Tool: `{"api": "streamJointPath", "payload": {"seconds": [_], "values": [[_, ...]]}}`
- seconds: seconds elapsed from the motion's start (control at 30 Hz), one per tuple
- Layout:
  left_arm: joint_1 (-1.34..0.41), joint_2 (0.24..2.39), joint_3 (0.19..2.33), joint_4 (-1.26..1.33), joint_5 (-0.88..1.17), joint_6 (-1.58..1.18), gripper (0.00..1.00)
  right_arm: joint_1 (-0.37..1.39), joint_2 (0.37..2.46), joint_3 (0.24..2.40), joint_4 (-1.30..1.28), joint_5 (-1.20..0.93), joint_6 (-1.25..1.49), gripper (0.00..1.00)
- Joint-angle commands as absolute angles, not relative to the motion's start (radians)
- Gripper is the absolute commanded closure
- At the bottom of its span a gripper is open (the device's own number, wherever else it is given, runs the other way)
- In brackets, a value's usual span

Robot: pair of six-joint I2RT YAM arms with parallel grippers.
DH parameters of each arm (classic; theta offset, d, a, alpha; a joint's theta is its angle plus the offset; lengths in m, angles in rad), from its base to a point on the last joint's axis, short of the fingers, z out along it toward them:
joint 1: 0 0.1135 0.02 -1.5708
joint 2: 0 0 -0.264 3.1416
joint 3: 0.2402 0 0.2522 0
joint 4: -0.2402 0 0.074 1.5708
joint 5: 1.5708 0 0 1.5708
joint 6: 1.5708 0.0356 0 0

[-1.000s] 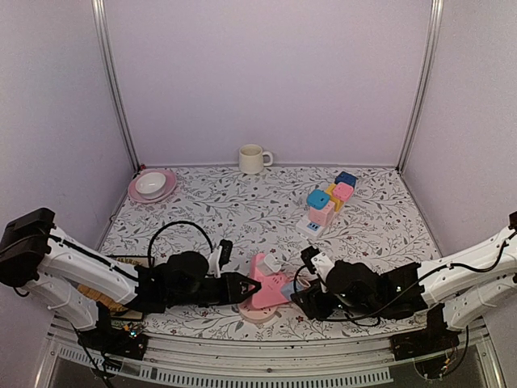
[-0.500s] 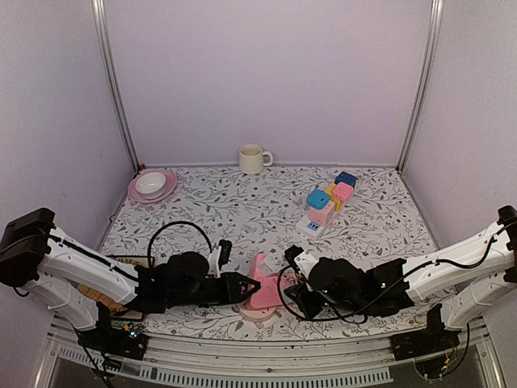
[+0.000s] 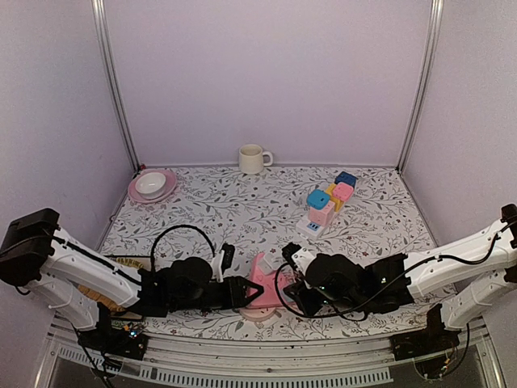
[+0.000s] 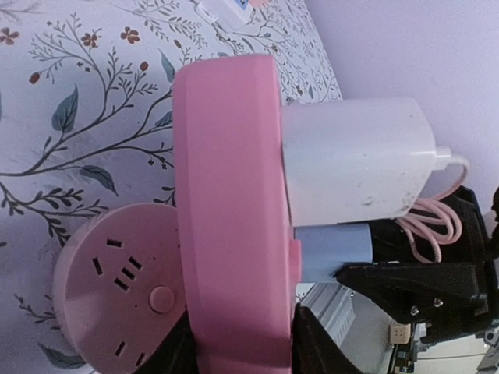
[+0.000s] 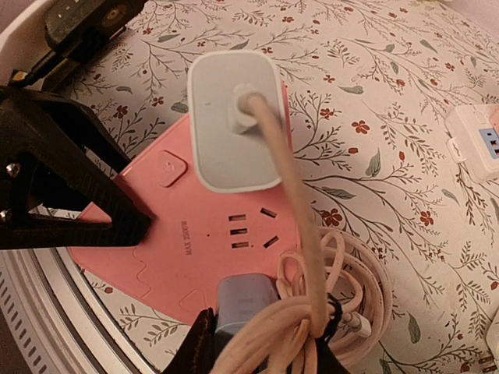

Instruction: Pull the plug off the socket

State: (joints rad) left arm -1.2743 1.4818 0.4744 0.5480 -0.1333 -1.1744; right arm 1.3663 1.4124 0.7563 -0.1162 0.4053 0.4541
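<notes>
Plug (image 5: 245, 300), blue-grey and probably rigid, sits in the pink socket's (image 5: 156, 249) right edge. Left of the socket, your left fingers (image 5: 78, 202) straddle its rim; you cannot tell whether they clamp. Your right fingers (image 4: 413, 284) pinch the plug's hard body: grip there, not the limp cable (image 5: 351, 296).

The near middle of the counter (image 3: 242, 214) is crowded. The pink socket (image 3: 273, 284) is flanked on its left by the left gripper (image 3: 252, 293) and on its right by the right gripper (image 3: 296, 296), so both sides are blocked. The white plug (image 3: 270, 263) on top is left exposed from above and behind. A coiled cable (image 5: 335, 280) is heaped against the blue-grey plug (image 5: 245, 300). Open counter is found behind the socket, bounded by the mug (image 3: 253, 158), the plate (image 3: 167, 191) and the block stack (image 3: 327, 206).
</notes>
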Motion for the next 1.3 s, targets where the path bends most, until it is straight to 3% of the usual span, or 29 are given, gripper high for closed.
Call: {"api": "streamJointPath", "payload": {"seconds": [0.0,0.1,0.17,0.47,0.83,1.03,1.27], "values": [[-1.304,1.489,0.492,0.590,-0.122,-1.177,0.71,1.370,1.398,0.828,-0.046,0.403,0.454,0.95],[-1.304,1.482,0.505,0.547,-0.140,-1.177,0.93,1.371,1.390,0.838,-0.046,0.403,0.440,0.95],[-1.304,1.473,0.516,0.503,-0.158,-1.179,1.00,1.371,1.381,0.848,-0.054,0.403,0.425,0.95],[-1.301,1.434,0.606,0.155,-0.312,-1.194,1.00,1.402,1.324,0.888,-0.087,0.411,0.352,0.95],[-1.250,1.427,0.593,0.156,-0.308,-1.201,1.00,1.436,1.314,0.862,-0.132,0.537,0.352,0.96],[-1.246,1.427,0.595,0.160,-0.302,-1.177,1.00,1.259,1.141,0.754,-0.133,0.315,0.430,0.96],[-1.243,1.476,0.641,0.179,-0.295,-1.159,1.00,1.322,1.150,0.757,-0.120,0.334,0.429,0.96]]}}
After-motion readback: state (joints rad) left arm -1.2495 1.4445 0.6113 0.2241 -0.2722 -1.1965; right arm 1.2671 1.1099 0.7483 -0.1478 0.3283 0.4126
